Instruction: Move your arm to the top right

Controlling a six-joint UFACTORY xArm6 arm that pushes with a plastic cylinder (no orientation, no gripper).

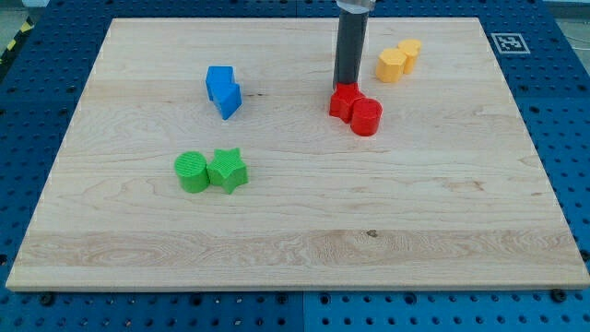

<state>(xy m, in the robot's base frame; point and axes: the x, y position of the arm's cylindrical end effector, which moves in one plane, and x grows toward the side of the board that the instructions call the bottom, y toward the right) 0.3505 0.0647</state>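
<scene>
My tip (347, 88) is the lower end of a dark rod coming down from the view's top centre. It stands just above and touching the top edge of a red block (344, 101). A red cylinder (367, 117) sits against that block on its lower right. Two yellow blocks (398, 60) lie close together to the tip's upper right. Two blue blocks (223, 89) lie to the tip's left. A green cylinder (193, 171) and a green star (228, 170) sit side by side at the lower left.
The wooden board (295, 231) lies on a blue perforated table. A black-and-white marker tag (507, 42) sits off the board's top right corner.
</scene>
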